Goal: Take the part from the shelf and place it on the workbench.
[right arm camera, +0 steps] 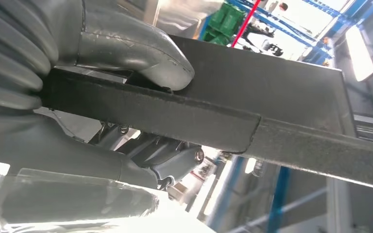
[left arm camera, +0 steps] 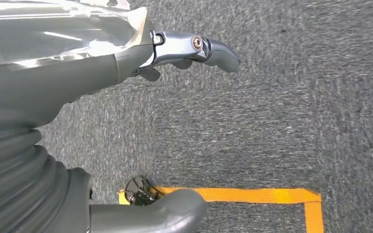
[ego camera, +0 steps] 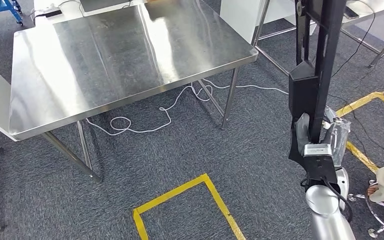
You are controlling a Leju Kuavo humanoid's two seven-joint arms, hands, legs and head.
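Part: long black metal bar, upright, gripped in the right hand, carrying step under way; left hand hangs over carpet, fingers loosely apart, holding nothing; next, reach and lower onto the steel workbench.

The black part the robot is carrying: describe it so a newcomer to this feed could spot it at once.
Start at the big steel workbench in the head view, then look right of it, above the carpet. There the right hand grips a long black part that stands upright and runs out of the picture's top. It is the one dark, flat-sided bar among shiny table legs and white cable.
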